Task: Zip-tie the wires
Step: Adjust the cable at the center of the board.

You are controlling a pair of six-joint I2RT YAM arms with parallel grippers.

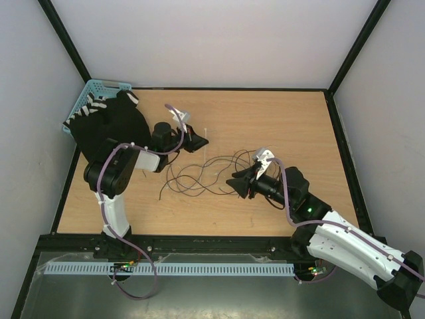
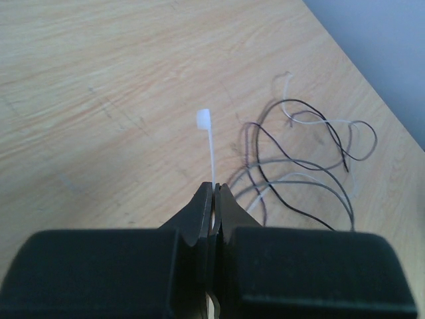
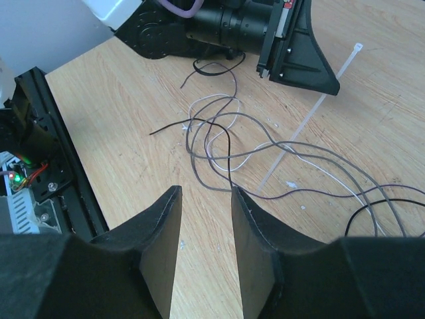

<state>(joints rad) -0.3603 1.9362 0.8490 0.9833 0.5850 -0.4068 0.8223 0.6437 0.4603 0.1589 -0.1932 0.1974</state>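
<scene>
- Left wrist view showed the left gripper (image 2: 214, 199) with its fingers pressed together on the white zip tie (image 2: 211, 156). It pinched the tie just below the square head, which stood up at the centre of the frame.
- The wires (image 2: 302, 166) lay loose on the wooden table (image 2: 99, 80) at the right of that frame, apart from the tie's head.
- They looked very light and limp: hair-thin dark, grey and pale strands in open loops. They would likely slide or spring out of a pinch and would not stay bunched unless gathered.
- The best hold, by my judgement, was where several strands crossed close together near the middle of the tangle, so that one pinch caught most of them. A free end would give only a single strand.
- The zip tie seemed thin, springy and smooth; a grip near the head left the long tail free to thread.
- Right wrist view showed the right gripper (image 3: 202, 193) with its fingers spread and nothing between them. It sat well above the table at the lower centre, with the nearest loops just beyond its tips.
- In that view the tie's tail ran diagonally from the upper right across the strands; whether over or under them I could not tell.
- Seen from above, the left arm reached in from the left and the right arm from the lower right, both tips facing the tangle at the centre.
</scene>
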